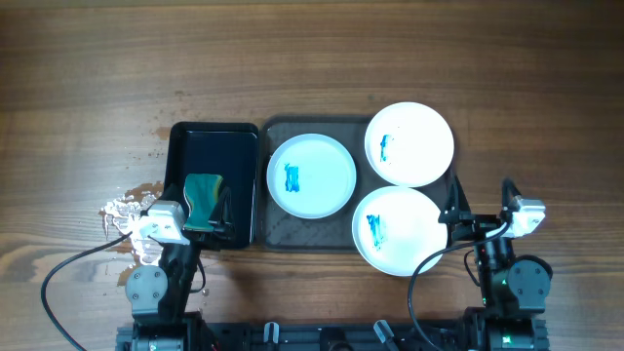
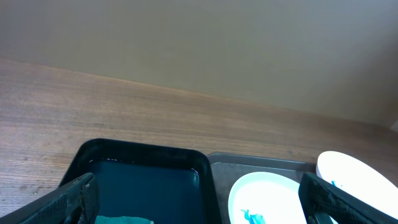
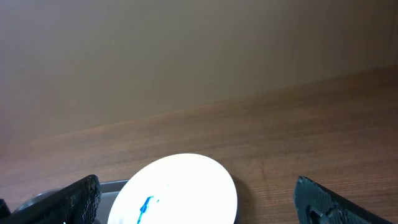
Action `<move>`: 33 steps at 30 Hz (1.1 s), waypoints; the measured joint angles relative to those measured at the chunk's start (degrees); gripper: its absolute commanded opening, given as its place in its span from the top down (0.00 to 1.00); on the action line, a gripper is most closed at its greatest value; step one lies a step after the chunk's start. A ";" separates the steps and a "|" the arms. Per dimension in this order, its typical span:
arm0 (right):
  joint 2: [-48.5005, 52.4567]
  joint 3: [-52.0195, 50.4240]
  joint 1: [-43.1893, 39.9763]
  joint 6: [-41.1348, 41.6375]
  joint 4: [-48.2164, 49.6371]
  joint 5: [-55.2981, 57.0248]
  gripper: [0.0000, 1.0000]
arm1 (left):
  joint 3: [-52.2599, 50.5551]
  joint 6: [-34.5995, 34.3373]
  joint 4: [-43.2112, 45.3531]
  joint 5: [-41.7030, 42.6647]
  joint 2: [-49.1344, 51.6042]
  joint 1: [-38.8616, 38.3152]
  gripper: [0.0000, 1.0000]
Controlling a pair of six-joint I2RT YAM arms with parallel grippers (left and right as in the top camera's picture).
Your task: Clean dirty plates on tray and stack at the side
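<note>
Three round white plates, each with a blue smear, lie on the dark grey tray (image 1: 276, 234): one at the left (image 1: 322, 180), one at the back right (image 1: 417, 144) overhanging the rim, one at the front right (image 1: 405, 234). My left gripper (image 1: 207, 216) is open and empty over the front of the black basin, as the left wrist view (image 2: 202, 208) shows, with the left plate (image 2: 267, 193) ahead to the right. My right gripper (image 1: 480, 210) is open and empty just right of the tray; in the right wrist view (image 3: 202, 211) a smeared plate (image 3: 186, 180) lies ahead.
A glossy black basin (image 1: 210, 141) with a green sponge (image 1: 203, 195) stands left of the tray, and shows in the left wrist view (image 2: 143, 180). A wet shiny patch (image 1: 127, 210) lies on the wooden table left of the basin.
</note>
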 measured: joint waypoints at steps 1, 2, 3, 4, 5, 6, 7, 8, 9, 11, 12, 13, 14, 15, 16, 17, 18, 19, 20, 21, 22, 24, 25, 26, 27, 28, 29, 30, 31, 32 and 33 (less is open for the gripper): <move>0.00 0.00 0.00 0.00 0.00 -0.02 0.00 | 0.00 0.00 0.00 0.00 0.00 0.00 0.00; 0.00 0.00 0.00 0.00 0.00 0.00 0.00 | 0.00 0.00 0.00 0.00 0.00 0.00 0.00; 0.00 0.00 0.00 0.00 0.00 -0.02 0.00 | 0.00 0.00 0.00 0.00 0.00 0.00 0.00; 0.00 0.00 0.00 0.00 0.00 0.00 0.00 | 0.00 0.00 0.00 0.00 0.00 0.00 0.00; 0.00 0.00 0.00 0.00 0.00 0.00 0.00 | 0.00 0.00 0.00 0.00 0.00 0.00 0.00; 0.00 0.00 0.00 0.00 0.00 -0.02 0.00 | 0.00 0.00 0.00 0.00 0.00 0.00 0.00; 0.00 0.00 0.00 0.00 0.00 0.00 0.00 | 0.00 0.00 0.00 0.00 0.00 0.00 0.00; 0.00 0.00 0.00 0.00 0.00 0.00 0.00 | 0.00 0.00 0.00 0.00 0.00 0.00 0.00; 0.00 0.00 0.00 0.00 0.00 -0.02 0.00 | 0.00 0.00 0.00 0.00 0.00 0.00 0.00; 0.00 0.00 0.00 0.00 0.00 -0.02 0.00 | 0.00 0.00 0.00 0.00 0.00 0.00 0.00; 0.00 0.00 0.00 0.00 0.00 -0.02 0.00 | 0.00 0.00 0.02 0.00 0.00 0.00 0.00; 0.00 0.00 0.00 0.00 0.00 0.00 0.00 | 0.00 0.00 0.00 0.00 0.00 0.00 0.00; 0.00 0.00 0.00 0.00 0.00 -0.02 0.00 | 0.00 0.00 0.00 0.00 0.00 0.00 0.00; 0.00 0.00 0.00 0.00 0.00 0.00 0.00 | 0.00 0.00 0.00 0.00 0.00 0.00 0.00; 0.00 0.00 0.00 0.00 0.00 0.00 0.00 | 0.00 0.00 0.00 0.00 0.00 0.00 0.00; 0.00 0.00 0.00 0.00 0.00 -0.02 0.00 | 0.00 0.00 0.00 0.00 0.00 0.00 0.00; 0.00 0.00 0.00 0.00 0.00 0.00 0.00 | 0.00 0.00 0.00 0.00 0.00 0.00 0.00; 0.00 0.00 0.00 0.00 0.00 0.00 0.00 | 0.00 0.00 0.00 0.00 0.00 0.00 0.00; 0.00 0.00 0.00 0.00 0.00 -0.02 0.00 | 0.00 0.00 0.00 0.00 0.00 0.00 0.00; 0.00 0.00 0.00 0.00 0.00 -0.02 0.00 | 0.00 0.00 0.00 0.00 0.00 0.00 0.00; 0.00 0.00 0.00 0.00 0.00 -0.02 0.00 | 0.00 0.00 0.00 0.00 0.00 0.00 0.00; 0.00 0.00 0.00 0.00 0.00 0.00 0.00 | 0.00 0.00 0.00 0.00 0.00 0.00 0.00; 0.00 0.00 0.00 0.00 0.00 -0.02 0.00 | 0.00 0.00 0.02 0.00 0.00 0.00 0.00; 0.00 0.00 0.00 0.00 0.00 -0.02 0.00 | 0.00 0.00 0.04 0.00 0.00 0.00 0.00; 0.00 0.00 0.00 0.00 0.00 0.00 0.00 | 0.00 0.00 0.04 0.00 0.00 0.00 0.00; 0.00 0.00 0.00 0.00 0.00 0.00 0.00 | 0.00 0.00 0.00 0.00 0.00 0.00 0.00; 0.00 0.00 0.00 0.00 0.00 -0.02 0.00 | 0.00 -0.02 0.00 0.00 0.13 0.00 0.00; 0.00 0.00 0.00 0.00 0.00 0.00 0.00 | 0.04 -0.24 -0.24 0.00 0.57 0.00 0.00; 0.00 0.00 0.00 0.00 0.00 -0.02 0.00 | 0.39 -0.61 -1.33 0.00 1.90 0.00 0.00; 0.02 0.00 0.00 0.00 0.00 -0.02 0.00 | 0.96 -0.68 -2.89 -0.02 2.99 0.00 0.00; 0.04 0.00 0.00 0.00 0.00 0.00 0.00 | 2.03 -0.72 -5.01 0.00 4.70 0.00 0.00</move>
